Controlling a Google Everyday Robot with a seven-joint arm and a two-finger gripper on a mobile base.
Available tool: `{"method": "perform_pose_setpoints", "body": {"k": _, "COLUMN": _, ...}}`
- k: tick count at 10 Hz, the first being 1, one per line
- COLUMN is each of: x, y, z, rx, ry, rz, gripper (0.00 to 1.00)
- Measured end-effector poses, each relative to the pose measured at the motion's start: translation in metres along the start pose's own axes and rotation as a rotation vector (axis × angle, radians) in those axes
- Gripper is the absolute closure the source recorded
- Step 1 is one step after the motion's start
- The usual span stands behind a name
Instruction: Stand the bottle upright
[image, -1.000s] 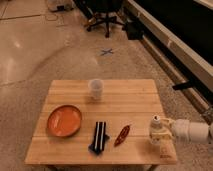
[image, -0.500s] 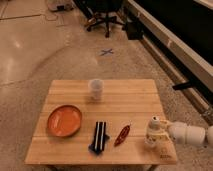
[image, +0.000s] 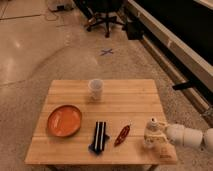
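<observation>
A small wooden table (image: 105, 105) stands on a shiny stone floor. On its left side lies a round orange plate (image: 65, 120). To the right of the plate, near the front edge, lies a dark item with pale stripes (image: 99, 136). Behind it, toward the back of the table, stands a see-through plastic cup (image: 95, 89), well apart from the rest. Just right of the striped item lies a little red-brown pointed thing (image: 122, 135), tilted. Farther right, near the front right corner, is the bottle (image: 151, 132), pale with a small cap on top, looking upright. The gripper (image: 156, 136) is right at the bottle, at the end of the white arm (image: 187, 136) that comes in from the right edge. Nothing lies between the bottle and the red-brown thing. I cannot tell whether the gripper is holding the bottle. Far back, an office chair (image: 106, 11) stands on the floor.
</observation>
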Motion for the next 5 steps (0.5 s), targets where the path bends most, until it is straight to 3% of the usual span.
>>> {"method": "perform_pose_setpoints", "body": {"k": 2, "x": 0.0043, "y": 0.0034, "z": -0.0036, "rx": 0.008, "ry": -0.009, "rz": 0.0, "gripper": 0.25}}
{"method": "perform_pose_setpoints", "body": {"k": 5, "x": 0.0121, "y": 0.0103, "z": -0.0085, "rx": 0.014, "ry": -0.012, "rz": 0.0, "gripper": 0.2}}
